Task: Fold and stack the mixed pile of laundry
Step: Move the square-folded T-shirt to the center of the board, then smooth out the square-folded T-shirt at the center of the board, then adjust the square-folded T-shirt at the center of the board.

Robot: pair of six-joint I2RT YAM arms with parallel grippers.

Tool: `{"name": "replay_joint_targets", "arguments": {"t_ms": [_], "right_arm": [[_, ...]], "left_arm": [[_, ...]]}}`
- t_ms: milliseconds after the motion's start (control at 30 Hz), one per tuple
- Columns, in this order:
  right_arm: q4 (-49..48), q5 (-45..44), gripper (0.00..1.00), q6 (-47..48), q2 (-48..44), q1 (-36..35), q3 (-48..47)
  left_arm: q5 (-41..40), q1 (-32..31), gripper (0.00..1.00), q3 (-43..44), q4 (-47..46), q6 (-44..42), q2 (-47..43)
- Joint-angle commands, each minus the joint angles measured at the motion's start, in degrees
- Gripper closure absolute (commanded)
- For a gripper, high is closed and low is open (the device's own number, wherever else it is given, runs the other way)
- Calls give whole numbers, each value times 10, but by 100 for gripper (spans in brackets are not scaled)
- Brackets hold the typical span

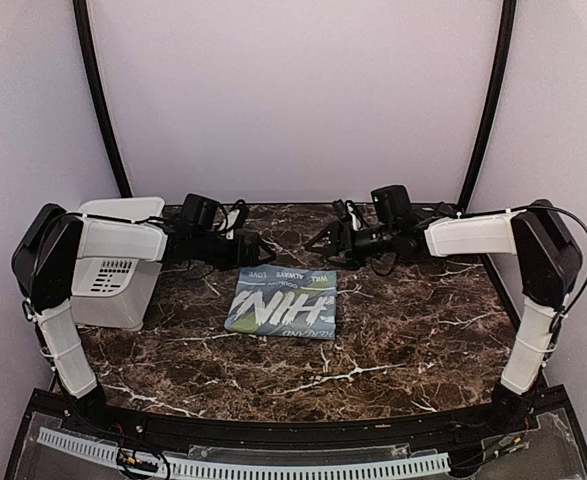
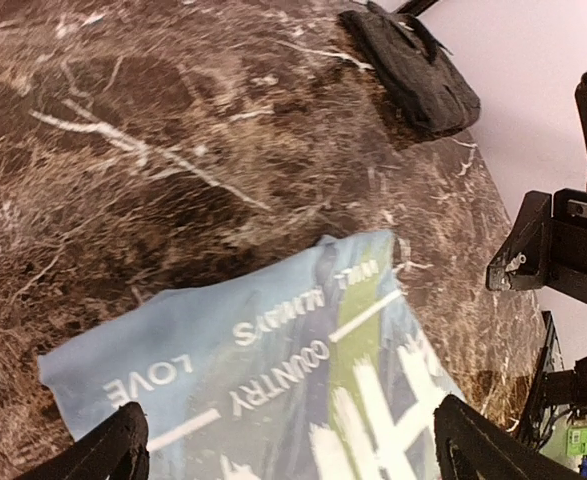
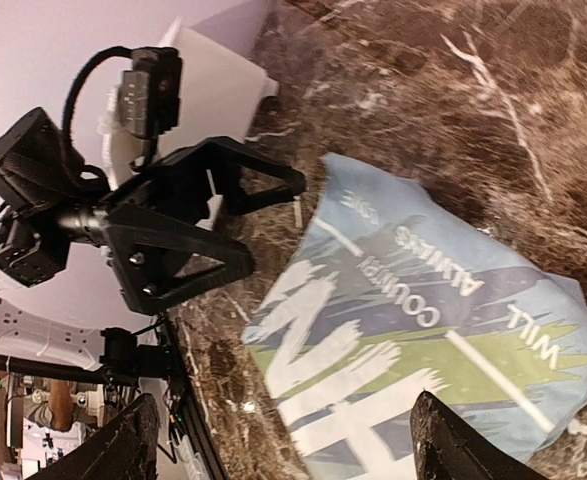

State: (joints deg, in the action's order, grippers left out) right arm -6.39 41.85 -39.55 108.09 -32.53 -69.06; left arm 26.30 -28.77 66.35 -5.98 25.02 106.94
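Observation:
The light blue T-shirt [image 1: 283,303] lies folded into a flat rectangle in the middle of the table, its printed lettering up. It also shows in the left wrist view [image 2: 273,390] and the right wrist view [image 3: 423,320]. A black folded bundle [image 2: 413,70], apparently the black shirt, lies at the table's far edge by the wall; the right arm hides it in the top view. My left gripper [image 1: 252,248] [image 2: 293,450] is open and empty, just above the T-shirt's far left edge. My right gripper [image 1: 322,240] [image 3: 288,445] is open and empty above its far right edge.
A white plastic bin [image 1: 113,270] stands at the left of the table under my left arm. The dark marble table [image 1: 413,340] is bounded by pale walls at the back and sides. The two grippers face each other closely above the shirt's far edge.

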Motion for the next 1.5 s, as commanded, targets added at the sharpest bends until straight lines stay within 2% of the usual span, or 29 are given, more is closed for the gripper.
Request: {"name": "replay_joint_targets", "arguments": {"t_ms": [0, 200, 333, 533, 767, 933, 1033, 1100, 1133, 1300, 1467], "right_arm": [[-7, 20, 17, -13, -59, -45, 54], [-128, 41, 19, -101, -38, -111, 136], [-193, 37, 20, -128, 1, -114, 184], [-193, 26, 24, -126, 43, -85, 211], [-147, 12, 24, -98, 5, -55, 227], [-159, 39, 26, -97, -98, -63, 238], [-76, 6, 27, -60, -153, -44, 225], [-13, -24, 29, -24, -159, -29, 209], [8, -33, 30, -11, -154, -21, 199], [82, -61, 35, 42, -142, -26, 142], [131, -98, 38, 74, -111, -70, 91]], "left_arm": [[-27, -43, 1, -37, 54, -33, -91], [-22, -89, 1, -109, 21, -14, -99], [-26, -95, 1, -152, -25, 15, -81], [-48, -95, 1, -168, -24, 30, -66], [-80, -93, 2, -166, 30, 19, -128], [-134, -126, 16, -121, 85, -68, -169], [-159, -152, 28, -99, 90, -120, -167], [-157, -155, 40, -85, 88, -124, -151], [-158, -156, 41, -76, 88, -124, -139], [-211, -155, 49, -68, 103, -62, -128], [-218, -149, 53, -115, 120, 40, -148]]}}
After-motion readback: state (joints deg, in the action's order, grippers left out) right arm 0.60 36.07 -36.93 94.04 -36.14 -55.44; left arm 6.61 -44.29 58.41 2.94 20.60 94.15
